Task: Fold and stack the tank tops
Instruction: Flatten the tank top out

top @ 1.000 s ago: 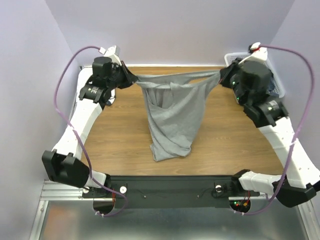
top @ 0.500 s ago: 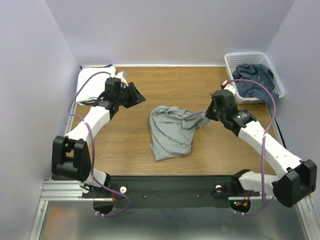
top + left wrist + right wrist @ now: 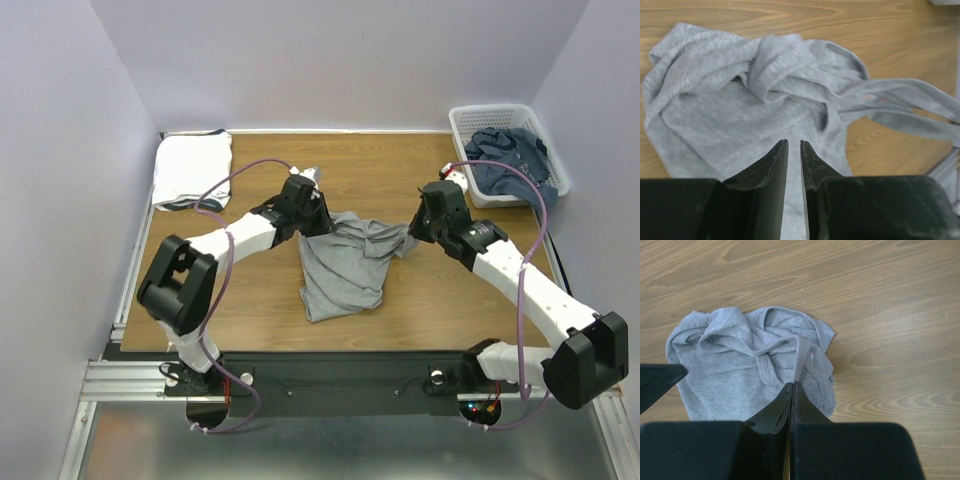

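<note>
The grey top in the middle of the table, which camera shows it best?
The top external view: nearly the whole grey tank top is in sight, lying crumpled. The left wrist view shows only its bunched upper part and straps. The right wrist view shows more, but part is hidden behind the right gripper.

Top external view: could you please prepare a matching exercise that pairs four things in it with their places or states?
Things:
1. grey tank top
2. white folded top
3. blue garment
4. right claw

Places or states:
a. inside the white basket
b. shut on a grey strap
c. crumpled in the middle of the table
d. at the far left corner

Pairs: 1-c, 2-d, 3-a, 4-b
</note>
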`<action>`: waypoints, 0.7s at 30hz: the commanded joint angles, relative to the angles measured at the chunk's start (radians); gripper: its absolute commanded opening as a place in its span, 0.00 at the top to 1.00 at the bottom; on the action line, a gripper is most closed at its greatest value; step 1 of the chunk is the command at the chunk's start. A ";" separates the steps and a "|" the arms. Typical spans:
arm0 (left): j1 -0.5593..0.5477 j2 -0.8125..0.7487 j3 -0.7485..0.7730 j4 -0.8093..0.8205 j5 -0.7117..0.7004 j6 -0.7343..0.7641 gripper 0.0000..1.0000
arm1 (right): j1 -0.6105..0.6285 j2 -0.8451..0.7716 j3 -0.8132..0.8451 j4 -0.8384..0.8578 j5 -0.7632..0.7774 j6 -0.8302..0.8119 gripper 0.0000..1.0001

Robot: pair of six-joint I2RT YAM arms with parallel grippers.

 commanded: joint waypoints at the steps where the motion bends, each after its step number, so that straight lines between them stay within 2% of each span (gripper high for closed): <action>1: -0.029 0.075 0.099 -0.016 -0.115 0.018 0.78 | -0.004 0.002 0.029 0.063 0.020 0.002 1.00; 3: -0.033 0.124 0.112 -0.013 -0.130 0.018 0.79 | -0.003 0.006 0.033 0.066 0.017 0.000 1.00; 5: -0.035 0.166 0.128 -0.001 -0.133 0.021 0.74 | -0.004 0.012 0.036 0.069 0.014 -0.003 1.00; 7: -0.036 0.189 0.158 0.001 -0.141 0.025 0.64 | -0.004 0.018 0.040 0.071 0.009 -0.004 1.00; 12: -0.044 0.229 0.208 -0.005 -0.162 0.039 0.55 | -0.004 0.018 0.043 0.072 0.011 -0.010 1.00; 17: -0.044 0.268 0.221 -0.010 -0.181 0.041 0.55 | -0.004 0.020 0.043 0.074 0.012 -0.012 1.00; 21: -0.044 0.291 0.232 -0.011 -0.173 0.042 0.68 | -0.004 0.018 0.043 0.074 0.017 -0.013 1.00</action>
